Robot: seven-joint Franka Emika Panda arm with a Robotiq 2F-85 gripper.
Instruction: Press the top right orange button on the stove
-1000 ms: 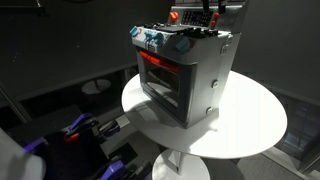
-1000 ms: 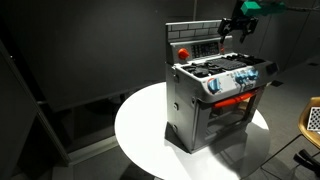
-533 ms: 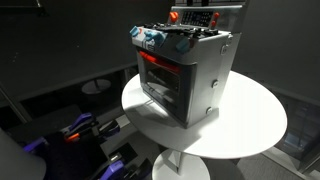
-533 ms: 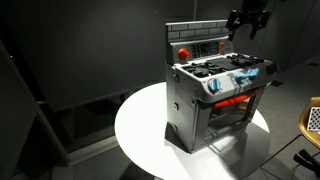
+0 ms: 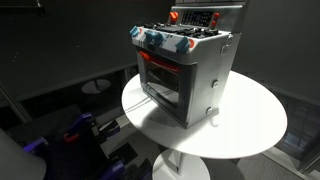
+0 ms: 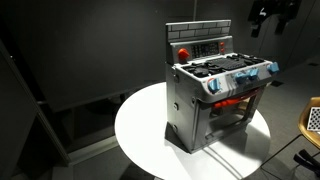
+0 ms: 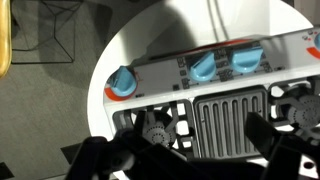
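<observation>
A grey toy stove [image 5: 185, 70] [image 6: 215, 95] stands on a round white table [image 5: 250, 125] [image 6: 140, 130]. Its back panel carries a red-orange round button [image 5: 175, 16] [image 6: 183, 52] beside a dark display. My gripper [image 6: 271, 14] hangs high in the air, above and to the side of the stove, apart from it; it is out of frame in the exterior view that shows the stove's oven door from the left. The wrist view looks down on the stove top [image 7: 230, 120] with blue knobs [image 7: 122, 82]. The dark fingers [image 7: 190, 152] stand apart with nothing between them.
The oven door's handle is red-orange. Dark curtains surround the table. A blue and black device [image 5: 80, 130] sits on the floor beside the table. A yellow-rimmed object [image 6: 311, 118] lies at the frame's edge.
The gripper has risen and drawn away from the stove's back panel, moving up and sideways, and has left the frame of one exterior view.
</observation>
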